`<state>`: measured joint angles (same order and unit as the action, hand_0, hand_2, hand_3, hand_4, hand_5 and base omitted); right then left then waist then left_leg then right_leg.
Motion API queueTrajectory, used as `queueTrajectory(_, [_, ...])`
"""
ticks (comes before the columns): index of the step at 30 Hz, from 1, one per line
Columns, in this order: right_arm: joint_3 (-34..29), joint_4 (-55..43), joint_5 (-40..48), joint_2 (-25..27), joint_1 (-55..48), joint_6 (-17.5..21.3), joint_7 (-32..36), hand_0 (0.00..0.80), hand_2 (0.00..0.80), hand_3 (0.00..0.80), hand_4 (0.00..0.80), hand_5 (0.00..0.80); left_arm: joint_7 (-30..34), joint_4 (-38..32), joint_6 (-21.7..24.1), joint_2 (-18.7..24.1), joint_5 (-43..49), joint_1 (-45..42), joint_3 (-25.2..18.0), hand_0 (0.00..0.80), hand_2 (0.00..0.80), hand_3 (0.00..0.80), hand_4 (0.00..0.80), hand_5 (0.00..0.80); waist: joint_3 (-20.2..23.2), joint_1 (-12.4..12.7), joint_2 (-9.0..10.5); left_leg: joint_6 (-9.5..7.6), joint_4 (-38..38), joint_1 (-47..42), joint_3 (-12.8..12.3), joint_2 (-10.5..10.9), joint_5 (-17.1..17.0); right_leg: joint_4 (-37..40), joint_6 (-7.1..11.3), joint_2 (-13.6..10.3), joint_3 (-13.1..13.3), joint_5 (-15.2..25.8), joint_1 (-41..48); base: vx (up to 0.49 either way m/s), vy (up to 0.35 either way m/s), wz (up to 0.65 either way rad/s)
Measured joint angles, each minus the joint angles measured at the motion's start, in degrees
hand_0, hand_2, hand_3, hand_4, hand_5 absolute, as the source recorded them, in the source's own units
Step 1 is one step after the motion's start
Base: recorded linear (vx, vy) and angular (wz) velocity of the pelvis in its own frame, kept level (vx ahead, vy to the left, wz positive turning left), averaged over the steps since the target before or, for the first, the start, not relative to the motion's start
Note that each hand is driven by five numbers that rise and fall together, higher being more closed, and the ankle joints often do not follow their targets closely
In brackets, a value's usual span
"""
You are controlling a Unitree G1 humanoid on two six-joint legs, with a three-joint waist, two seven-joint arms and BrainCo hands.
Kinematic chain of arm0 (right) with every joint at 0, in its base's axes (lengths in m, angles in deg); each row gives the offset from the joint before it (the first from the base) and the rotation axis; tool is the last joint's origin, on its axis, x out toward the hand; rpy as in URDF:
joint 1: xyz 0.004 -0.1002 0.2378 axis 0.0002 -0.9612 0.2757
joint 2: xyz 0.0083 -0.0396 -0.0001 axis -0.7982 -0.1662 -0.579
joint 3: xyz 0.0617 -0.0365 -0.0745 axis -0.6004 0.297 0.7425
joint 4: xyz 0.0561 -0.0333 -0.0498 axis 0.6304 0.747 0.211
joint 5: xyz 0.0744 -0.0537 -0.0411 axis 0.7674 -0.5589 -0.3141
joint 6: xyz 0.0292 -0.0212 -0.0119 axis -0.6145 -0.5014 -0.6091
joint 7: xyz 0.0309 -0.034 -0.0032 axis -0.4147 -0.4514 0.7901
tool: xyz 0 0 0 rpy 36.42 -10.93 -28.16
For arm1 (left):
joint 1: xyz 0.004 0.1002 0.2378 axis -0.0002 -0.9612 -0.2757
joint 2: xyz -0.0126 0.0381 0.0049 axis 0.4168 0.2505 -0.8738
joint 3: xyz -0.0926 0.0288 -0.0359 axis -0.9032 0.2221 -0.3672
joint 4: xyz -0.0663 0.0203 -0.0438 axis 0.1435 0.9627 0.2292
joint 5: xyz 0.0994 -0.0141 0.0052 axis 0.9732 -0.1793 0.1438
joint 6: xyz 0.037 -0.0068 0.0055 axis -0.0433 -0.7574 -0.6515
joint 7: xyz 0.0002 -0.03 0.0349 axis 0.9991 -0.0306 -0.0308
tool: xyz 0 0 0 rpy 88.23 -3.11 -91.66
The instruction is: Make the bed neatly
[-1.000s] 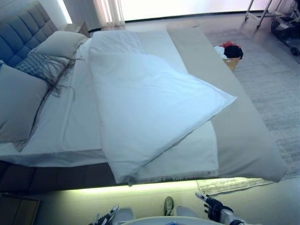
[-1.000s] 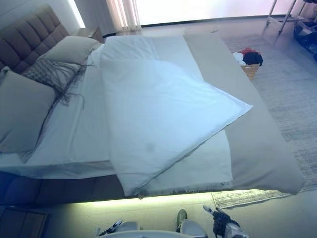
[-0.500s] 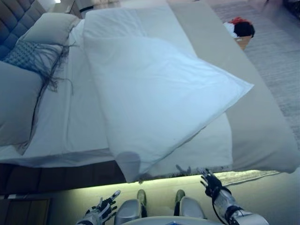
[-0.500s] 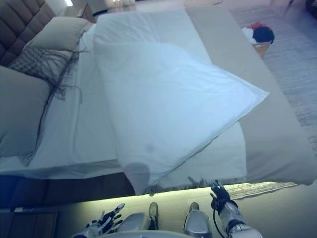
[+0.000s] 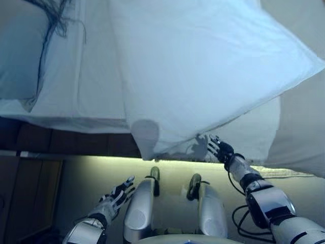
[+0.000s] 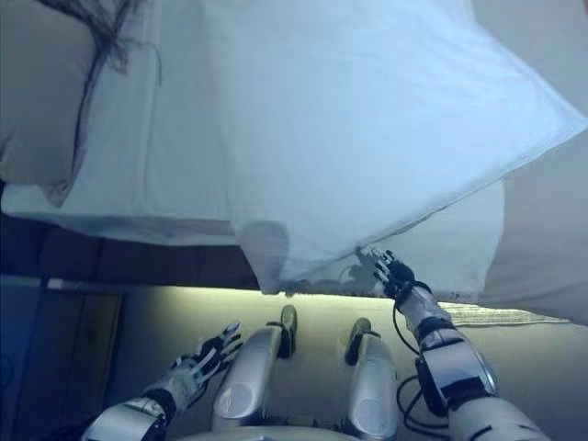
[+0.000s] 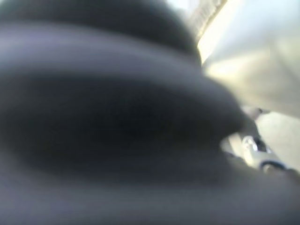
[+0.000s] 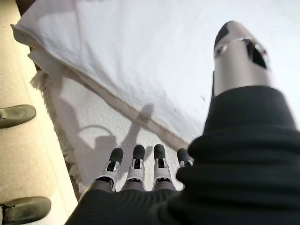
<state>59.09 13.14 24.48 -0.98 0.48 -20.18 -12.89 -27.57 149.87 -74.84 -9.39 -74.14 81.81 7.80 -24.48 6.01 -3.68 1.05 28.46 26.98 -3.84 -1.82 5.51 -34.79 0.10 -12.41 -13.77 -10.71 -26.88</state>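
The white duvet [image 5: 203, 66] lies slantwise across the bed, folded back on itself. One corner [image 5: 144, 140] hangs over the near edge. Under it a white blanket [image 5: 254, 137] with a fringed hem shows at the near edge. My right hand [image 5: 219, 149] is open with fingers spread, just in front of the fringed hem below the duvet's edge; I cannot tell if it touches. In the right wrist view its straight fingers [image 8: 136, 161] point at the blanket [image 8: 89, 126] and duvet [image 8: 154, 56]. My left hand [image 5: 119, 190] is open and empty, low beside the bed, apart from the bedding.
A grey pillow [image 5: 20, 56] lies at the head end on the left, with dark tassels over it. A beige bedspread [image 5: 304, 132] covers the right part of the bed. The dark bed base [image 5: 76, 145] runs under the near edge, lit from below. A wooden panel [image 5: 30, 193] stands at the lower left.
The camera has tilted down and come closer to the bed. My right hand has moved across to the fringed hem. My left hand now shows more fully.
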Motion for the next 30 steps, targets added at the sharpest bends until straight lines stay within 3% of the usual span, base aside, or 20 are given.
queueTrajectory(7, [2.44,0.13,1.55,2.37,6.45,-2.47,-1.04,0.000,0.000,0.000,0.000,0.000,0.34,-3.45,1.42,0.74,-5.19,2.54,1.61,0.000,0.000,0.000,0.000,0.000,-3.45,1.40,0.06,-0.44,4.34,8.49,1.29,1.20,-0.29,-6.08,-0.28,-2.28,-0.91,-1.66,-7.74,-0.041,0.059,0.21])
queueTrajectory(15, [3.68,-0.01,4.66,4.44,12.29,-3.30,-2.81,0.000,0.000,0.000,0.000,0.000,0.37,-8.26,1.83,0.80,-7.38,2.69,3.71,0.000,0.000,0.000,0.000,0.000,-4.49,2.41,-0.37,-0.90,6.99,14.28,1.54,1.38,-0.61,-9.26,-0.15,-3.13,-0.92,-2.61,-12.52,-0.012,0.042,0.17])
queueTrajectory(23, [2.45,-0.03,8.85,6.64,12.84,-3.55,-4.66,0.000,0.000,0.000,0.000,0.000,0.46,-8.60,2.81,1.87,-7.38,1.10,3.52,0.000,0.000,0.000,0.000,0.000,-4.75,2.93,0.07,-1.20,7.22,14.94,1.73,1.23,-0.77,-8.58,0.07,-2.75,-0.92,-2.30,-12.80,0.039,-0.030,0.00])
queueTrajectory(30, [-2.02,0.00,9.91,11.01,9.94,-3.56,-4.21,0.000,0.000,0.000,0.000,0.000,0.60,-9.41,2.97,3.76,-7.35,0.18,3.14,0.000,0.000,0.000,0.000,0.000,-5.12,2.75,0.90,-1.52,5.50,10.94,0.86,-0.55,-0.68,-3.12,0.35,-0.43,-0.79,0.33,-8.02,0.079,-0.045,-0.15])
